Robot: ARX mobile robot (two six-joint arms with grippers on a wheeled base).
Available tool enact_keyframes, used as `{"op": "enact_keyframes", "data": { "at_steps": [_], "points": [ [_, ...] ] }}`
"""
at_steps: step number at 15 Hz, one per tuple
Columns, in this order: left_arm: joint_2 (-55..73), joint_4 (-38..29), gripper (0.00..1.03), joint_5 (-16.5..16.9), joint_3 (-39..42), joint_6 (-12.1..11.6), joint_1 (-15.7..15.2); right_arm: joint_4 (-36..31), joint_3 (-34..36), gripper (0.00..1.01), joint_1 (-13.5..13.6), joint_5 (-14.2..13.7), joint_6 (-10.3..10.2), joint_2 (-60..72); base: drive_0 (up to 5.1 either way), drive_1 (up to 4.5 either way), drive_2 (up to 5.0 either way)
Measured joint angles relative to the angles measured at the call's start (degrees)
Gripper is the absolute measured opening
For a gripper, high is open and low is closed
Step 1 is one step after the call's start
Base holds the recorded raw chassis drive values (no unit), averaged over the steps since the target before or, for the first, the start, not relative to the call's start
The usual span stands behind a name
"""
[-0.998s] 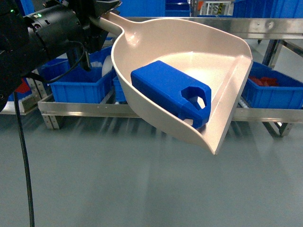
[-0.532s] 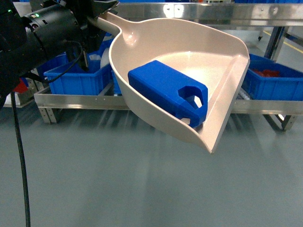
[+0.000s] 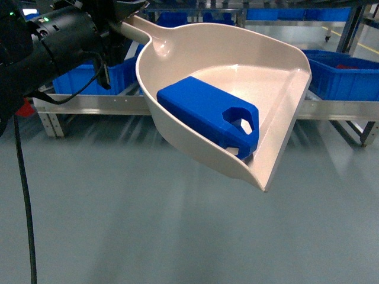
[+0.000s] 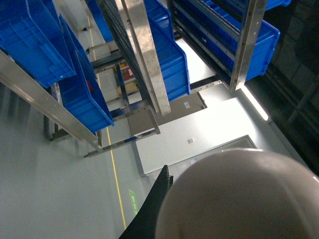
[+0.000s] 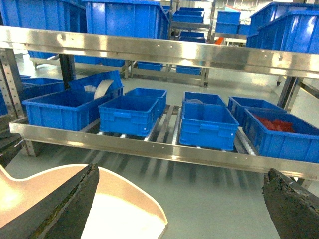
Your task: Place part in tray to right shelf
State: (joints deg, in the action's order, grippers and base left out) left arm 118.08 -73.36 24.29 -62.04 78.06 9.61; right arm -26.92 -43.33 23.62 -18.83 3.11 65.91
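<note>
The pale beige tray point(image 3: 237, 53) hangs in the air, tilted, in the middle of the head view. The blue part point(image 3: 207, 115) lies flat inside it, its handle hole toward the open front edge. My left gripper point(image 3: 121, 16) is shut on the tray's handle point(image 3: 139, 29) at the top left. In the left wrist view one black finger point(image 4: 152, 211) shows beside the tray's rounded back point(image 4: 239, 199). My right gripper point(image 5: 180, 179) is open and empty, with the tray's rim point(image 5: 114, 209) at its lower left. The right shelf point(image 3: 337, 109) runs behind the tray, its front rail point(image 5: 164, 149) facing me.
Several blue crates point(image 5: 207, 124) sit on the shelf's rollers; one at the right point(image 5: 279, 132) holds red pieces. A second steel rail point(image 5: 149, 50) runs above them. A black cable point(image 3: 26, 207) hangs at the left. Grey floor lies between me and the shelf.
The shelf rail and crates have shifted upward in the head view and the background has grown larger. The tray with the part stays in the same place in my left gripper.
</note>
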Motion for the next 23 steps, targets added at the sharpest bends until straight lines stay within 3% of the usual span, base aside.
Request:
{"op": "enact_keyframes", "data": {
  "at_steps": [14,23],
  "points": [
    [0.07,0.04,0.12,0.02,0.02,-0.02,0.00,0.07,0.02,0.98,0.00,0.00,-0.02,0.02,0.0,0.00,0.0],
    [0.07,0.04,0.12,0.17,0.00,0.04,0.20,-0.04,0.00,0.98,-0.02,0.04,0.00,0.00,1.7,2.66,-4.2]
  ]
}}
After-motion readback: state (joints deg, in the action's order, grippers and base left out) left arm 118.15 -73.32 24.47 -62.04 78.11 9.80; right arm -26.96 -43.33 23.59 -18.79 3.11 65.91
